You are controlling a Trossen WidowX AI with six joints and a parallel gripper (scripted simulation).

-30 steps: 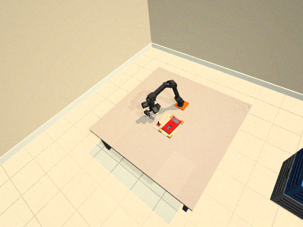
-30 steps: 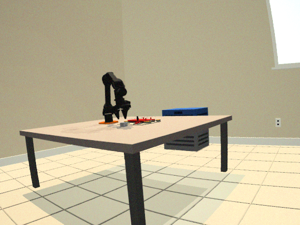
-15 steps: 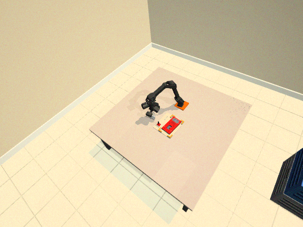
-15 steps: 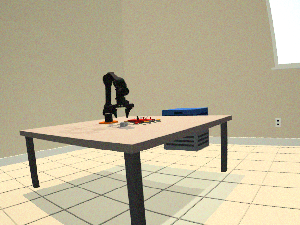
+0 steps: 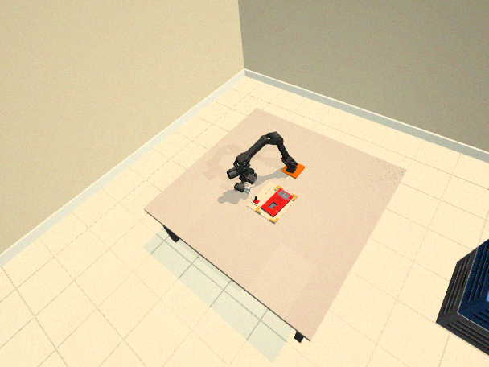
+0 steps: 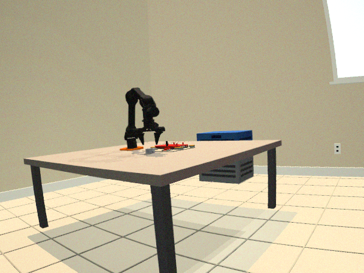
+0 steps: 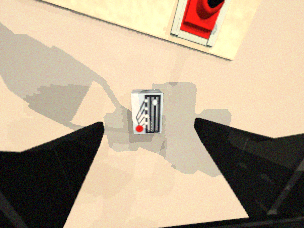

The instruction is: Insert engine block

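The engine block [image 5: 247, 189] [image 6: 149, 151] [image 7: 147, 112] is a small light grey block with dark slots and a red dot on top. It lies on the table, off the cream board. My gripper [image 6: 149, 143] [image 7: 150, 124] is open and empty above it, pointing down. In the wrist view the block shows between the fingertips, slightly nearer the left one, its long sides roughly upright in the picture. The red car body [image 5: 277, 202] [image 6: 176, 146] lies on the board, with a grey-looking opening [image 5: 273, 206] near one end. The rib cannot be made out.
The cream board [image 5: 266, 193] [image 7: 125, 15] has orange corner pieces around the car body. A red piece with an upright black post [image 5: 256, 200] [image 7: 200, 22] stands on the board between the block and the car body. The arm's orange base plate [image 5: 299, 171] [image 6: 124, 148] is behind.
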